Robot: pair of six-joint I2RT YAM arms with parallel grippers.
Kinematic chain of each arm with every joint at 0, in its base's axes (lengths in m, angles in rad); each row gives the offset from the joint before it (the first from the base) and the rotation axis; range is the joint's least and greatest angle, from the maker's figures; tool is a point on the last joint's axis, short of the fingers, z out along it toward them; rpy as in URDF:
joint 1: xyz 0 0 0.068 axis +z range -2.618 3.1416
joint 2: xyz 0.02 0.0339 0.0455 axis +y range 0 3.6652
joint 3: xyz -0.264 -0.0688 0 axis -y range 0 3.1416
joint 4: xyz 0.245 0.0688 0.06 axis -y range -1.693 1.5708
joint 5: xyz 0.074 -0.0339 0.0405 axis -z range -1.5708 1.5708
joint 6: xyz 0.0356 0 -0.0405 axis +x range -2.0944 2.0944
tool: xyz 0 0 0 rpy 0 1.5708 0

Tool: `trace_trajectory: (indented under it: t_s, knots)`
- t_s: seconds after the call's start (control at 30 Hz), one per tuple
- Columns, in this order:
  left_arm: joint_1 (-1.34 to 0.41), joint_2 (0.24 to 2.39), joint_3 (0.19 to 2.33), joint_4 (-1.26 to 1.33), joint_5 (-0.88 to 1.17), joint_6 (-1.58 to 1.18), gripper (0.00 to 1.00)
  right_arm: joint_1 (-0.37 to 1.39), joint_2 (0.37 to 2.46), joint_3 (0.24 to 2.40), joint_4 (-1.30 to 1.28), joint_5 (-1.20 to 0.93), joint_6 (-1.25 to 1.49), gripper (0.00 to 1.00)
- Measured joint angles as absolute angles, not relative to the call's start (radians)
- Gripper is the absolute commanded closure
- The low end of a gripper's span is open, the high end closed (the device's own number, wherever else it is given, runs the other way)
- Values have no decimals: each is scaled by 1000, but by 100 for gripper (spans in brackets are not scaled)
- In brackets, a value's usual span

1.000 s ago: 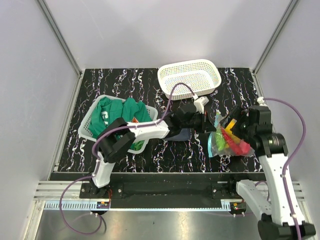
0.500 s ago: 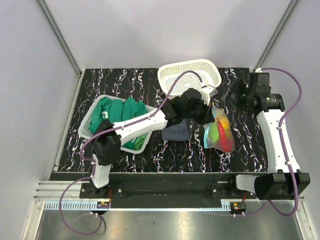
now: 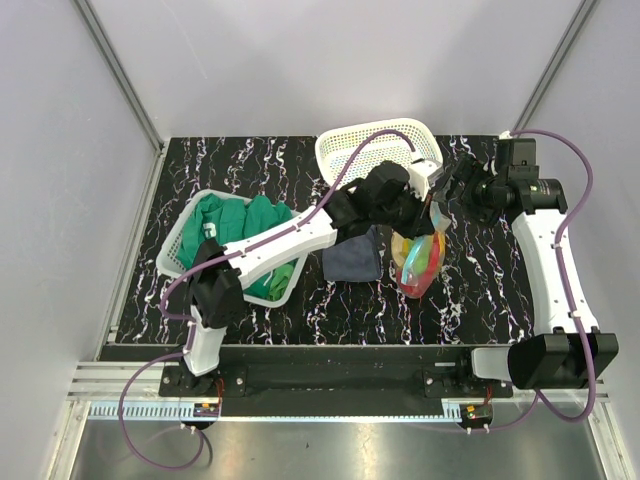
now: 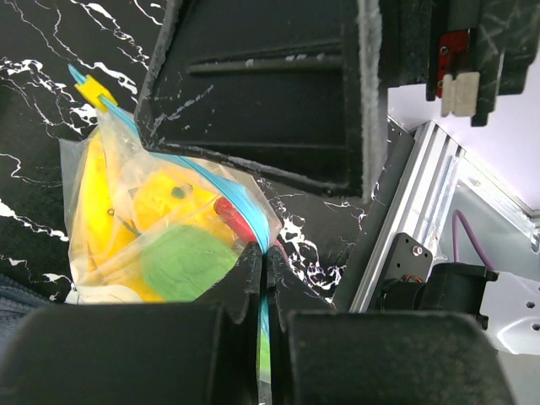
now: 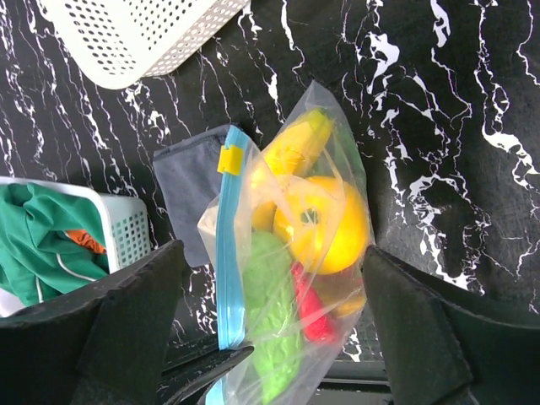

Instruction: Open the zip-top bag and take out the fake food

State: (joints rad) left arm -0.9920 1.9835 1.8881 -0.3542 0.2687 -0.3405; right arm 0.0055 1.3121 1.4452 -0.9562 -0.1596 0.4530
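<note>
- Your left gripper (image 4: pixel 264 257) is pinched on the teal zip strip of the zip-top bag (image 3: pixel 418 262). It has pulled the bag away from the right front corner toward the middle, beside the dark cloth (image 3: pixel 352 262).
- Your right gripper (image 3: pixel 452 190) has let go and is close beside the bag. It is spread wide, facing the bag.
- The fake food (image 5: pixel 325 221) is all inside and the mouth looks sealed, with the yellow slider (image 5: pixel 229 160) at one end.
- Opening isn't started, so the right claw probably takes the slider next.

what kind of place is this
Probably a robot test cell: plain white walls on aluminium framing, a black marbled tabletop, and staged props like a zip-top bag of fake food.
</note>
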Motion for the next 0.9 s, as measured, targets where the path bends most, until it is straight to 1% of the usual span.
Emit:
trace_trajectory:
  t_s: [0.03,0.07,0.2,0.4,0.47,0.5,0.53,0.57,0.6,0.63,0.67,0.73,0.77,0.8,0.9]
  knots:
    - [-992,1983,1888,-356,272,-340,100,6,1315,1449,-963,-161,449,13]
    - [-992,1983,1889,-358,275,-339,100,6,1317,1451,-966,-163,445,17]
    - [-996,1983,1890,-359,284,-339,100,6,1337,1455,-977,-189,434,21]
    - [-1005,1984,1891,-364,292,-338,100,6,1376,1457,-984,-202,418,33]
    - [-1010,1986,1895,-367,293,-336,100,6,1378,1457,-983,-205,416,48]
    - [-1012,1987,1896,-367,294,-336,100,6,1378,1457,-982,-206,412,52]
    - [-1015,1987,1897,-368,295,-335,100,6,1378,1457,-980,-210,412,62]
    - [-1017,1987,1897,-368,295,-335,100,6,1378,1457,-976,-215,414,65]
    - [-1020,1987,1897,-369,295,-332,100,6,1379,1457,-971,-222,412,67]
    - [-1023,1987,1897,-369,296,-331,100,6,1380,1456,-965,-228,414,73]
    - [-1025,1987,1897,-369,296,-329,100,6,1380,1454,-958,-231,418,76]
    - [-1028,1987,1897,-369,295,-327,100,6,1380,1446,-945,-235,422,89]
    - [-1029,1987,1897,-369,295,-324,100,6,1380,1442,-939,-236,424,100]
    - [-1029,1987,1897,-369,295,-321,100,6,1380,1437,-933,-239,427,100]
    - [-1029,1987,1895,-373,284,-313,67,6,1378,1429,-925,-239,440,100]
